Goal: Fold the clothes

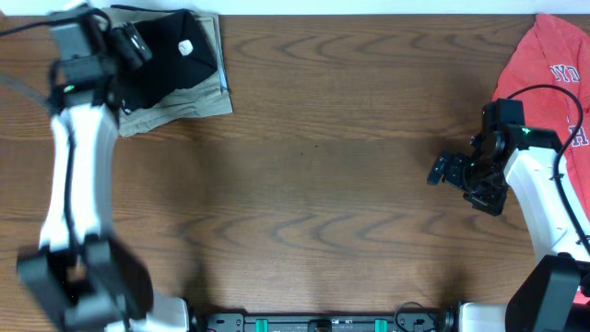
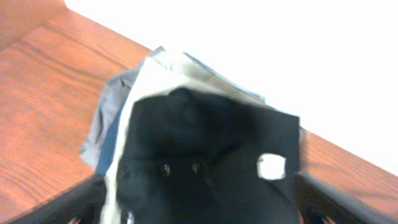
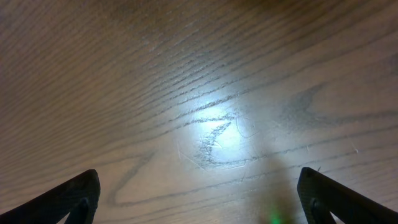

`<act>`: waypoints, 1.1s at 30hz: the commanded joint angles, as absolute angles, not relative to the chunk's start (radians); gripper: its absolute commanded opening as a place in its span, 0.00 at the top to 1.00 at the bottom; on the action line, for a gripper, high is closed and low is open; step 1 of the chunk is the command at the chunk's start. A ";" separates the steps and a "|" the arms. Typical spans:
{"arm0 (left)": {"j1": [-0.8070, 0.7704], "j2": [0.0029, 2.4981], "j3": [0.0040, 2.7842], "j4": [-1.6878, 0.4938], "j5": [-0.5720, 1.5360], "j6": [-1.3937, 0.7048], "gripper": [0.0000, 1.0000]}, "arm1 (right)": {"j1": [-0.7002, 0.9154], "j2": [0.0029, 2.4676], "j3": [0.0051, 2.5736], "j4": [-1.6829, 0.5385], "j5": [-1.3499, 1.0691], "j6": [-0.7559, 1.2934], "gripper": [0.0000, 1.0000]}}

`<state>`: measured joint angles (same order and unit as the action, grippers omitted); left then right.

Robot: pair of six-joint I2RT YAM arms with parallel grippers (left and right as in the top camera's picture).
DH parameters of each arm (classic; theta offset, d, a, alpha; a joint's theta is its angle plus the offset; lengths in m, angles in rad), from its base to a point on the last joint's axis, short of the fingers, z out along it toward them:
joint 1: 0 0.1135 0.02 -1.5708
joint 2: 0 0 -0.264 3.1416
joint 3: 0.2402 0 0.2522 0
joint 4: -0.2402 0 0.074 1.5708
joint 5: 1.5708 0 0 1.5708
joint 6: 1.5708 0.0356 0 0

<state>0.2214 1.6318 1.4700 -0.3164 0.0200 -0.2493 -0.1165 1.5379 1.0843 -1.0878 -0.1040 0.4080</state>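
- Right gripper (image 1: pixel 443 172) sits at mid-right of the overhead frame, jaws spread wide, nothing in them, only bare table (image 1: pixel 323 138) below.
- The red tee (image 1: pixel 544 65) is bunched in the upper right corner, up and to the right of that claw and apart from it. Its long axis runs roughly top to bottom, and the right arm looks far the nearer.
- Far across at upper left, the left gripper (image 1: pixel 135 43) hangs with its fingers apart, gripping nothing, over the folded black garment (image 1: pixel 180 57), which lies on a khaki garment (image 1: pixel 218 98).

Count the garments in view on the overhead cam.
3: black one atop a folded tan one in the top-left corner, red tee at the top-right edge. More may be hidden underneath.
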 commanded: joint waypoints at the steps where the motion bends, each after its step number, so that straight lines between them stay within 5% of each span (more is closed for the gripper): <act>1: 0.225 1.484 1.477 -0.430 0.019 -0.329 0.02 | -0.118 1.535 1.092 -1.089 -0.105 0.395 0.01; 11: 0.221 1.132 1.455 -1.033 0.183 -0.366 0.02 | -0.118 1.535 1.092 -1.089 -0.105 0.395 0.01; 24: 0.165 0.564 1.034 -1.228 0.336 -0.332 0.02 | -0.118 1.535 1.092 -1.089 -0.105 0.395 0.01; 33: 0.165 0.474 1.021 -1.519 0.336 -0.331 0.02 | -0.118 1.535 1.092 -1.089 -0.105 0.395 0.01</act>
